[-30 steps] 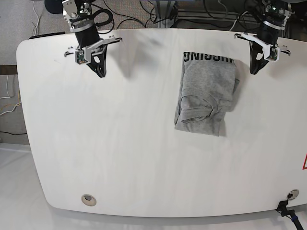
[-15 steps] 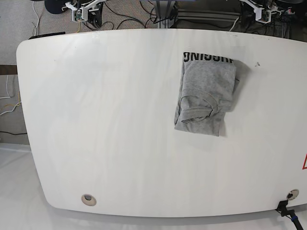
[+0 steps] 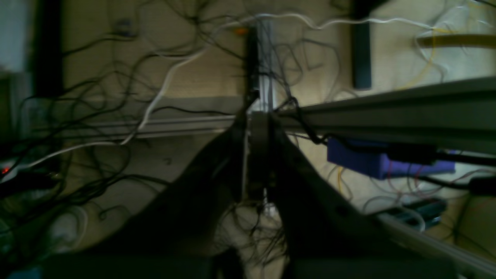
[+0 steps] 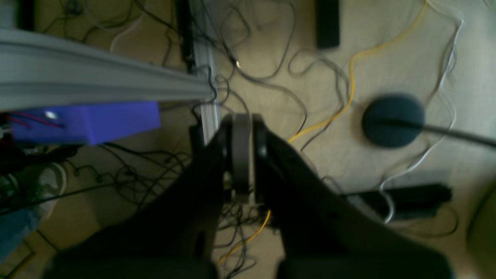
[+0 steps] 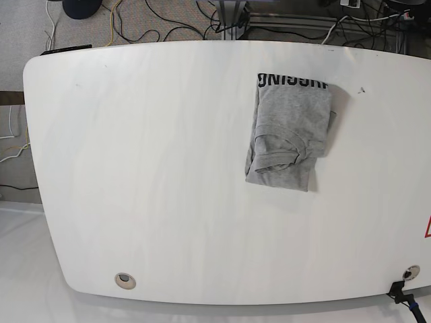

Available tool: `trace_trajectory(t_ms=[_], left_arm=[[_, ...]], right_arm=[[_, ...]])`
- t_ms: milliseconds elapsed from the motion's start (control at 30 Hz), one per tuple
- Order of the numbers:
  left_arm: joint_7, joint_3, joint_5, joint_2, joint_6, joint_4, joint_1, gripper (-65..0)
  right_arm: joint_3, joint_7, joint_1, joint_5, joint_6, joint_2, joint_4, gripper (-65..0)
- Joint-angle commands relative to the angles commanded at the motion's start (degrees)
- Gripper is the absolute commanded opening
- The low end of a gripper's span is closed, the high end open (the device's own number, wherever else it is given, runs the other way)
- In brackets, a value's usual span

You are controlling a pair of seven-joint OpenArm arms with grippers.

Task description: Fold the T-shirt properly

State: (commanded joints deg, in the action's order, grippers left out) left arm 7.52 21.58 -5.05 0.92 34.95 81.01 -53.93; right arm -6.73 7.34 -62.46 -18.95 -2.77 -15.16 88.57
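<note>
T-shirt (image 5: 289, 128): heather-grey, soft cloth, folded into a compact, upright, roughly rectangular bundle, slightly skewed. Lies flat on the white tabletop (image 5: 155, 175), right of its middle as seen from the base view, nearer the far edge than the near one. Black block lettering runs along the far end, upside down from here, partly cut off by the fold. Collar band and curved creases bunched toward the near end; surface wrinkled there, smoother above. Small flap of cloth juts from right side. Near end narrower, edges uneven.
</note>
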Motion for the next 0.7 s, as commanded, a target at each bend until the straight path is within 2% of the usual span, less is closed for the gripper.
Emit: trace_trajectory(t_ms=[200,467,500,600,700], left_arm=[[0.0,-0.5,6.0,0.5,-0.1,-13.4,8.5,-65.0],[-0.1,-0.5,13.2,0.6,-0.1,-30.9,18.6,-65.0],[-0.1,-0.5,14.0,0.6,-0.2,-33.5,20.0,-65.0],[0.0,-0.5,16.0,0.8,-0.2,-41.2,24.2,-65.0],[0.0,-0.5,17.5,1.9,-0.2,-49.2,28.7,-65.0]], right_arm=[[-5.8,0.0,9.6,0.0,0.0,0.4,-13.2,-64.2],[-6.6,0.0,21.3,0.0,0.09,3.5,-30.6,-64.2],[-6.6,0.0,22.5,0.0,0.35,4.3,-32.5,-64.2],[-6.6,0.0,25.8,0.0,4.22,4.9,-37.3,-64.2],[-6.6,0.0,29.5,-0.3,5.1,5.8,-43.3,-64.2]])
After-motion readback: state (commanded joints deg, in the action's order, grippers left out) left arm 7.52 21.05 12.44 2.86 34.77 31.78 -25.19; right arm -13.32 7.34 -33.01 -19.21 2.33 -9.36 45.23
